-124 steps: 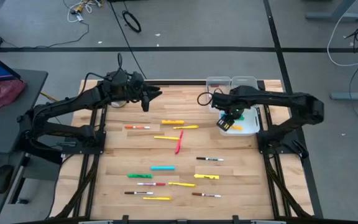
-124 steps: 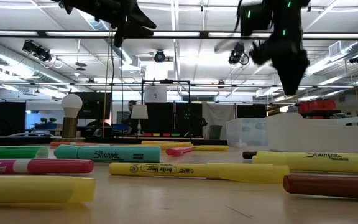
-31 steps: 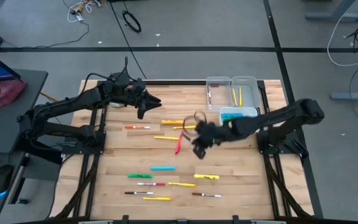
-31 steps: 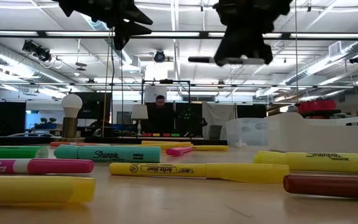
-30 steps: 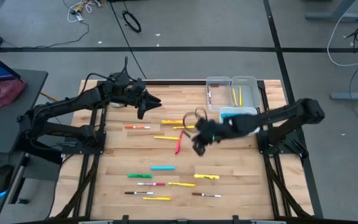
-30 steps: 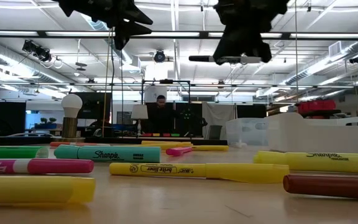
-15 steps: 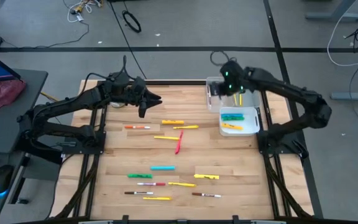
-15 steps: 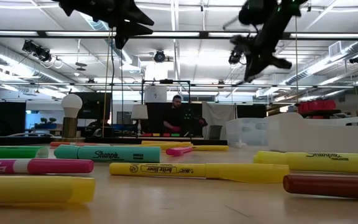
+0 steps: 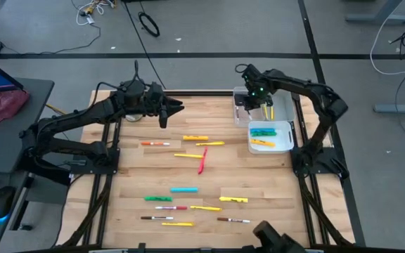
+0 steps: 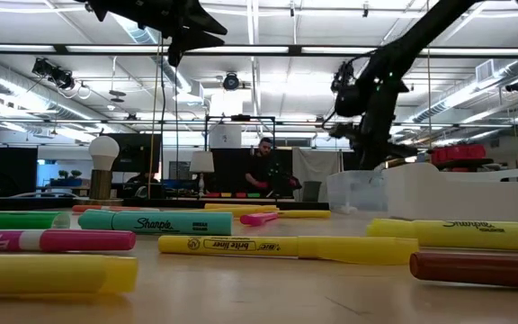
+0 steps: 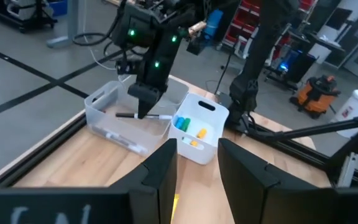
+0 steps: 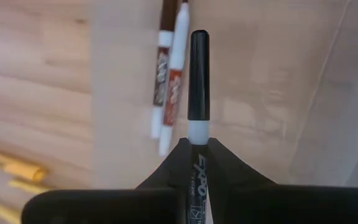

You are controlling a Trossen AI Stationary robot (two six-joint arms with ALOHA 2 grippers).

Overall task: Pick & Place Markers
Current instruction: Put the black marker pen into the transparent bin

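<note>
My right gripper [image 9: 247, 105] is at the table's far right, over a clear bin [image 9: 242, 116], shut on a white-barrelled marker with a black cap [image 12: 197, 74]. Two brown-capped markers [image 12: 166, 81] lie on that bin's floor. Several markers lie flat on the wooden table, among them a cyan one [image 9: 184, 190], a pink one [image 9: 202, 160] and a yellow one [image 9: 233, 199]. My left gripper [image 9: 166, 114] hangs raised over the table's far left part, open, with nothing between its fingers [image 11: 197, 168]. My right gripper pinches the marker's white barrel [image 12: 193, 163] between its two fingers, with the black-capped end sticking out past them. The fingers come from above, pointing steeply down, and lie across the marker [image 11: 135, 116]. The marker hangs about level, lifted clear, over the clear bin.
A second clear bin [image 9: 277, 104] with yellow markers stands right of the first. A white bin [image 9: 287, 138] nearer holds green and yellow highlighters. In the low view a person [image 10: 264, 166] shows far behind the table. A dark shape [image 9: 273, 235] shows at the near edge.
My right gripper has carried the black-capped marker from above the table's middle toward the far right, to over the clear bin, and has come down there. It has rolled and tipped to point steeply down. The marker has stayed in its fingers.
</note>
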